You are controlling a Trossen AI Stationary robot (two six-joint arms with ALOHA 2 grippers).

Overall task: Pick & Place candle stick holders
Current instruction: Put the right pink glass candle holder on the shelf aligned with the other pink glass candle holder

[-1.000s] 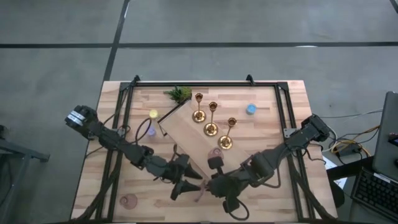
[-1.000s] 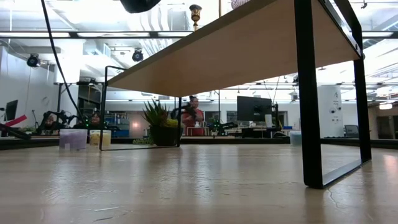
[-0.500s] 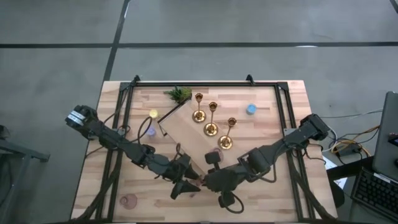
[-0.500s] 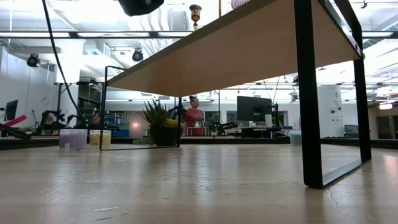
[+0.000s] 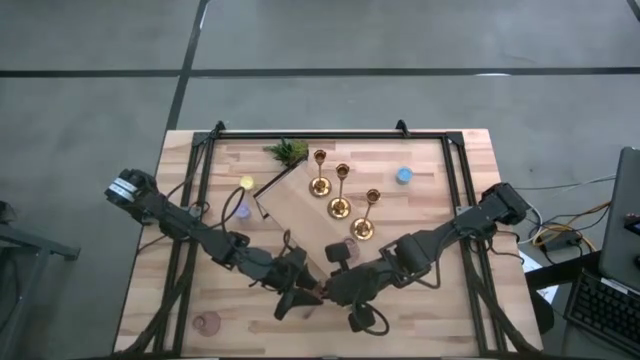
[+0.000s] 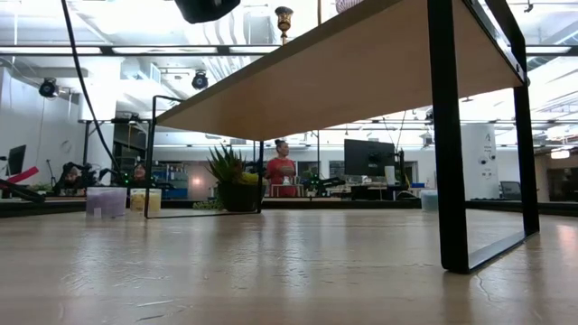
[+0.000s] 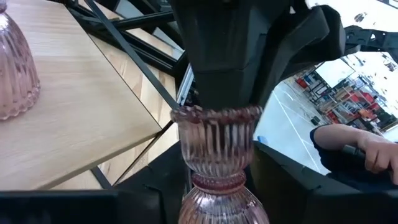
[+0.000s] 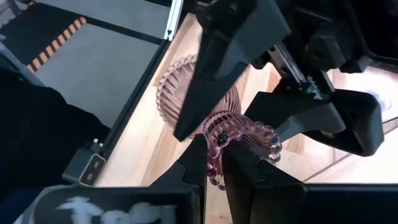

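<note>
Pink ribbed glass marks the piece in play: one squat glass cup (image 7: 217, 143) is held off the table (image 5: 450, 312) near its front edge, between both arms. The left end effector (image 5: 305, 294) is closing around the cup's lower body. The right end effector (image 8: 215, 163) is pinched shut on the rim, with one finger reaching inside the mouth. It looks like a hand-over in mid-air.

The main risk is that both grips will soon hold the same brittle glass. If either arm pulls away before the other lets go, the thin fluted rim could chip, or the cup could twist out and drop. A rim pinch alone is a weak hold on smooth glass, so until the left closes the cup may swing or slip.

A second pink cup (image 5: 207, 323) sits alone at the near left corner. A third (image 5: 350, 244) stands just beside the nearest of the three gold candlesticks (image 5: 340, 205), which line up on the raised wooden shelf (image 5: 295, 210).

No cup visibly holds a candle. The yellow tub (image 5: 246, 184), the purple tub (image 5: 242, 211) and the blue tub (image 5: 403, 175) all lie loose on the table.
</note>
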